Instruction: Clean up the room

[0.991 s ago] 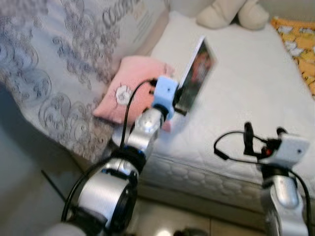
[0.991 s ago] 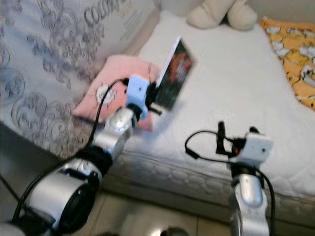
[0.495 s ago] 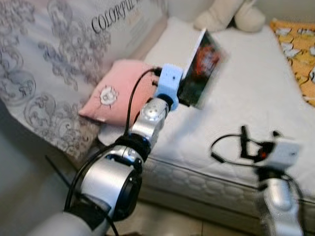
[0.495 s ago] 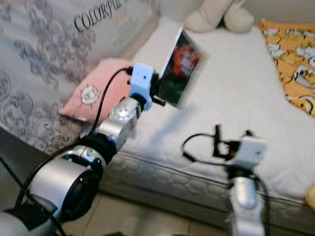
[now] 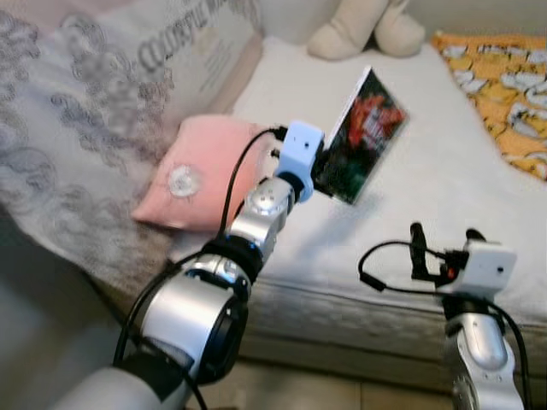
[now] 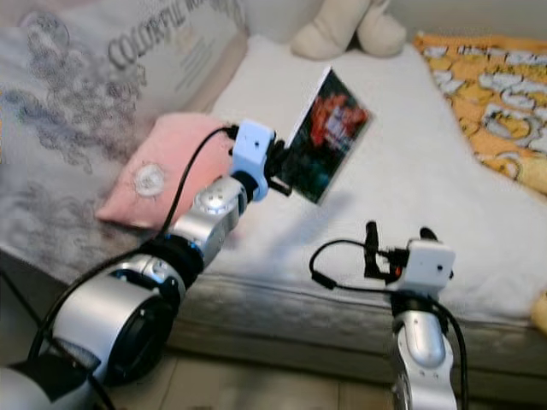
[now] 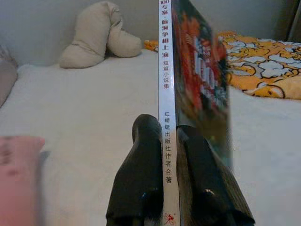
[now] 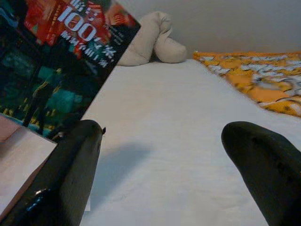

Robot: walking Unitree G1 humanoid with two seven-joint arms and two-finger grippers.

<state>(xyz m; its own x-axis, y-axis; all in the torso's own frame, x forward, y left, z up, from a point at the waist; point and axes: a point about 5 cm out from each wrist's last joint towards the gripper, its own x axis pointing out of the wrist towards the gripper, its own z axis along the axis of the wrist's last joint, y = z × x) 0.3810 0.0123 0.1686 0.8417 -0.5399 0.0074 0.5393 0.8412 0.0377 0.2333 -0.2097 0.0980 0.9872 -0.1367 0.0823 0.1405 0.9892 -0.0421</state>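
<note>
At the far left a grey patterned duvet (image 5: 77, 145) with printed lettering is heaped along the side of the bed, and a pink pillow (image 5: 197, 171) lies just beside it on the white mattress (image 5: 444, 171). The left gripper (image 7: 170, 155) is raised over the mattress near the pillow, its two black fingers (image 7: 141, 183) pressed against either side of a book (image 5: 363, 137) — they pinch it at the lower end of the white spine, which carries a column of printed characters. The book is held in the air, tilted, its dark cover with red and teal artwork facing toward the robot's right, clear of the mattress below. Beyond it, at the head of the bed, a cream stuffed toy (image 5: 359, 30) rests against the wall. The right gripper (image 8: 169, 165) hovers low over the near edge of the mattress with its fingers (image 8: 265, 165) spread wide apart and nothing between them — a black cable loops beside its wrist. At the far right an orange patterned blanket (image 5: 500, 94) covers the corner of the bed.
</note>
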